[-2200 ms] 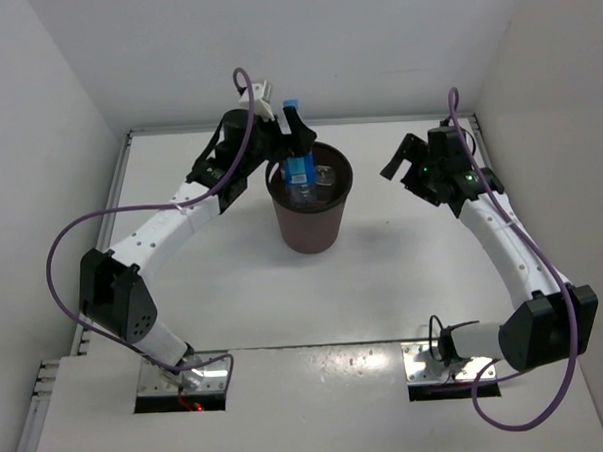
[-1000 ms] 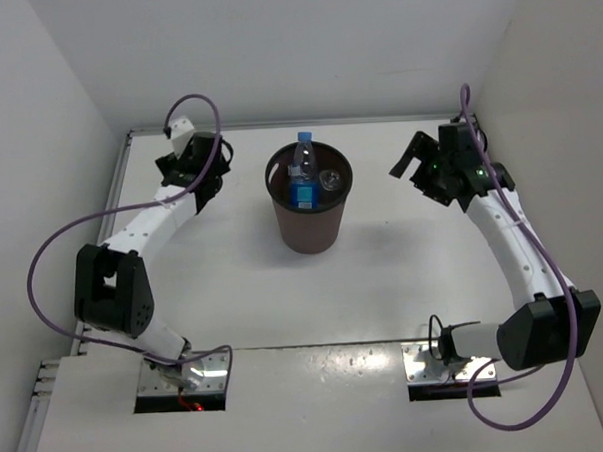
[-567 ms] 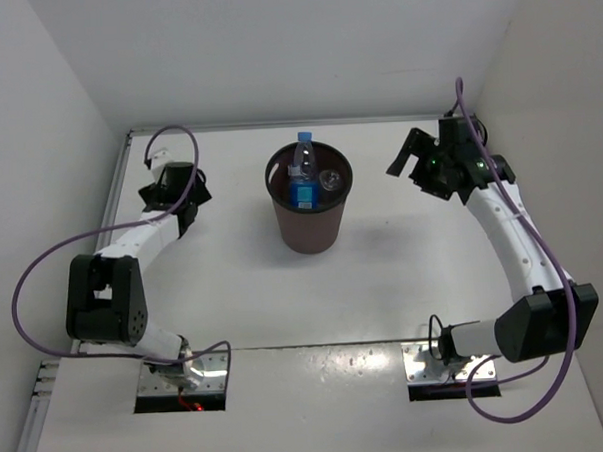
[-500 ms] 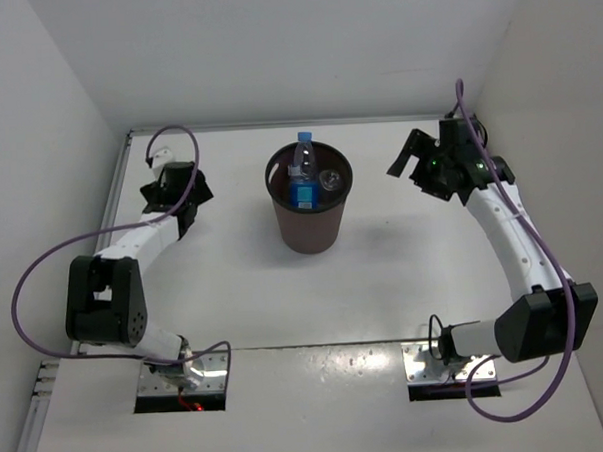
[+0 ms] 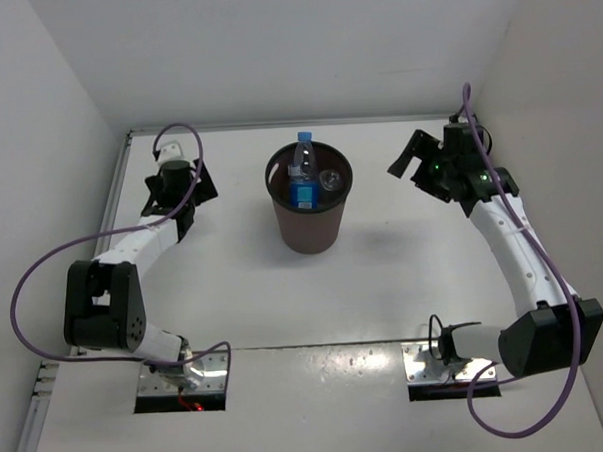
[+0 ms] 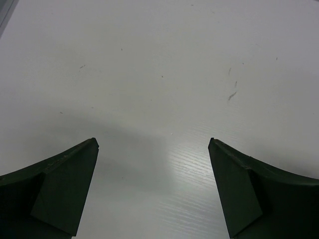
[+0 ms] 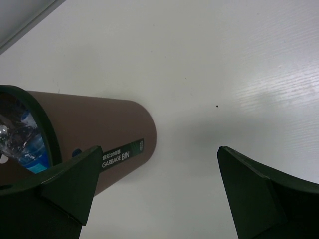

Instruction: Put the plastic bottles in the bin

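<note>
The dark brown bin [image 5: 312, 226] stands upright at the middle back of the table. A clear blue-labelled, blue-capped bottle [image 5: 301, 173] stands in it with its cap above the rim, and a plain clear bottle [image 5: 328, 179] lies beside it inside. The orange bottle and the white/red/blue-labelled one are hidden. My left gripper [image 5: 183, 186] is open and empty over bare table left of the bin [image 6: 153, 144]. My right gripper [image 5: 407, 159] is open and empty to the right of the bin, which shows in the right wrist view [image 7: 89, 134] with a bottle inside [image 7: 22, 144].
White walls close the table at the back and both sides. A raised edge strip [image 5: 115, 194] runs along the table's left side close to my left gripper. The arm bases [image 5: 183, 376] sit at the near edge.
My left gripper let go of the blue-labelled bottle into the bin and swung left, away from the bin, turning a good way. My right gripper has barely moved.
</note>
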### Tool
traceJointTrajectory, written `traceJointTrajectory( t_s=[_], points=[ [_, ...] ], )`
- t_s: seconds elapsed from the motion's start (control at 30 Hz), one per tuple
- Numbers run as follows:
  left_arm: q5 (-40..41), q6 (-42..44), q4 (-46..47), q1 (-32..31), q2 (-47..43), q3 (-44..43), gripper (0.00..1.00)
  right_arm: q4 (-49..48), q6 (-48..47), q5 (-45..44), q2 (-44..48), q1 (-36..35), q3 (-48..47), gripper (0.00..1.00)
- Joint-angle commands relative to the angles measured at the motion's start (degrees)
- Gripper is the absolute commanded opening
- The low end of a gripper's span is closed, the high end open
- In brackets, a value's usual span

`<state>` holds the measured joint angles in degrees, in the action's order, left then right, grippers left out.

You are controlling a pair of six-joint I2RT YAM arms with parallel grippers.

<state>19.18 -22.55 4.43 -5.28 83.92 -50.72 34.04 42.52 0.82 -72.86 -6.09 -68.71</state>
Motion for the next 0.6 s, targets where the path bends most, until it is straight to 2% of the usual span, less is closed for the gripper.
traceJointTrajectory(
  t_s=[0.0,0.1,0.17,0.27,0.4,0.5,0.57],
  points=[
    [-3.8,3.6,1.2,-0.3,-1.7,0.3,1.0,-2.2,1.0,-0.6,2.1,-0.1,0.5,0.99],
    [-11.2,7.9,2.6,-0.3,-1.2,0.3,1.0,-2.2,1.0,-0.6,2.1,-0.1,0.5,0.99],
    [-11.7,8.5,3.4,-0.3,-1.8,0.9,1.0,-2.2,1.0,-0.6,2.1,-0.1,0.5,0.99],
    [-11.7,8.5,3.4,-0.3,-1.8,0.9,1.0,-2.2,1.0,-0.6,1.6,-0.1,0.5,0.99],
    [-12.8,13.5,0.4,-0.3,-2.4,0.9,1.0,-3.5,1.0,-1.2,2.2,-0.1,0.0,0.99],
    [-7.8,14.0,-2.0,-0.3,-3.6,1.5,1.0,-3.5,1.0,0.0,1.4,-0.1,-0.5,0.99],
    [-7.8,13.1,-2.7,-0.3,-3.6,1.5,1.0,-2.5,1.0,0.1,0.3,-0.1,-1.2,0.99]
  ],
)
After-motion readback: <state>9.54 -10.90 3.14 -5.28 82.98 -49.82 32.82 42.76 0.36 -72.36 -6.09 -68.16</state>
